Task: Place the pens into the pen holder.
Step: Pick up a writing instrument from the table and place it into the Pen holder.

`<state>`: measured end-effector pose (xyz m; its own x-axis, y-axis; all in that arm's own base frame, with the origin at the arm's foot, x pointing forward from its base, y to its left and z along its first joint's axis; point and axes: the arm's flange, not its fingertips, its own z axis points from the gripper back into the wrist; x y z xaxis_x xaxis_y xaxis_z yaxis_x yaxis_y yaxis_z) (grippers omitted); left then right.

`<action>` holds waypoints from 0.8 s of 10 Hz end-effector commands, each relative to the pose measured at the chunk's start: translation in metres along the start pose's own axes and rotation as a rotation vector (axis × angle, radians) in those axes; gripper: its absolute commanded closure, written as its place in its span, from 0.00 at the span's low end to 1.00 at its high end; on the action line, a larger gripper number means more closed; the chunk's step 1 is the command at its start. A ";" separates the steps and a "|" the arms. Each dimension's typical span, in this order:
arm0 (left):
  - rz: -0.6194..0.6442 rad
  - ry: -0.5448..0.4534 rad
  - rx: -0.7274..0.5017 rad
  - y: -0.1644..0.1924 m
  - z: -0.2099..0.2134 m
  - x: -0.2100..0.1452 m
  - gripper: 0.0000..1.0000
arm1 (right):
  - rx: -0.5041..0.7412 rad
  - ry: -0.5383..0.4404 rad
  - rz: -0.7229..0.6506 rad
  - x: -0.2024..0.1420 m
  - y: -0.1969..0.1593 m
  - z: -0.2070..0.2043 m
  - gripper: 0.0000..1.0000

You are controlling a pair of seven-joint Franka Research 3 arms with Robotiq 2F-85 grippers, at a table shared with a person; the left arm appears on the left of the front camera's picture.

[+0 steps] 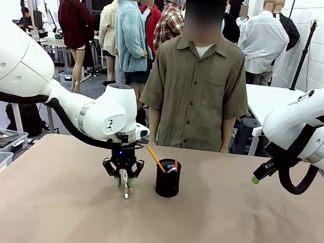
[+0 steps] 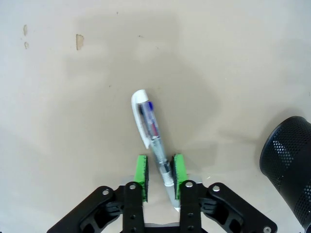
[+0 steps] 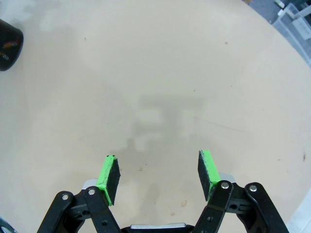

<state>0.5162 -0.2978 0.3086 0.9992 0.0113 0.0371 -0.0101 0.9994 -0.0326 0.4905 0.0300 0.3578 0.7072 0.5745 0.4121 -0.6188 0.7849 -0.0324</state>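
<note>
The left gripper (image 2: 159, 162) is hanging just left of the pen holder (image 1: 167, 183), its fingers (image 2: 142, 171) pinching the silver-white pen (image 2: 148, 126) near one end while the clip end is pointing down toward the counter (image 1: 224, 239). The orange-yellow pen (image 1: 155, 158) and the red and black pen (image 1: 170, 167) are standing inside the holder, leaning on its rim. The right gripper (image 3: 158, 167) is hovering over bare counter well off to the right, its fingers spread wide and gripping nothing.
</note>
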 end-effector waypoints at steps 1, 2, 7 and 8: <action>-0.022 0.006 0.011 -0.004 -0.005 0.002 1.00 | 0.008 -0.021 0.006 -0.005 -0.002 -0.003 0.19; -0.027 0.001 0.007 -0.004 -0.005 0.001 1.00 | 0.008 -0.021 0.006 -0.005 -0.002 -0.003 0.19; -0.087 -0.203 -0.086 0.029 0.012 -0.017 1.00 | 0.008 -0.021 0.006 -0.005 -0.002 -0.003 0.19; -0.119 -0.302 -0.102 0.042 0.020 -0.026 1.00 | 0.008 -0.021 0.006 -0.005 -0.002 -0.003 0.19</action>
<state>0.5109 -0.2797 0.3230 0.9694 -0.0620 0.2376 0.0891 0.9905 -0.1048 0.4905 0.0298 0.3577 0.7075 0.5743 0.4120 -0.6185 0.7851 -0.0323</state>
